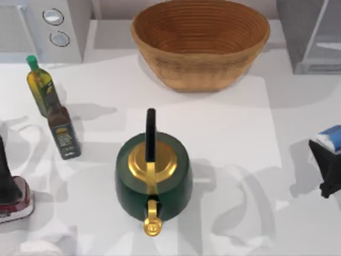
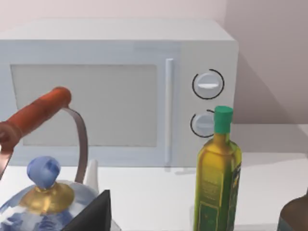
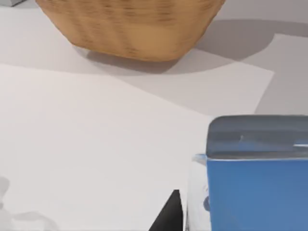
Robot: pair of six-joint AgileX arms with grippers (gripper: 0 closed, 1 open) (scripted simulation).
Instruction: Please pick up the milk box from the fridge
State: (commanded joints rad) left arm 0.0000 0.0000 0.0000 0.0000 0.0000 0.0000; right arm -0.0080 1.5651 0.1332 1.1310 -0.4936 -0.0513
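The milk box (image 1: 330, 137), white with a light-blue top, is at the table's right edge, in front of the grey fridge (image 1: 292, 26) and outside it. My right gripper (image 1: 323, 153) is shut on the milk box. In the right wrist view the milk box (image 3: 255, 178) looms close, with one dark fingertip (image 3: 169, 214) beside it. My left arm (image 1: 5, 173) is parked at the table's left edge.
A large woven basket (image 1: 200, 40) stands at the back centre and a green kettle (image 1: 153, 173) in the middle. A green-capped oil bottle (image 1: 41, 88), a dark bottle (image 1: 64, 133) and a white microwave (image 1: 53, 26) are at the left. A blue-white kettle (image 2: 43, 192) sits under the left wrist.
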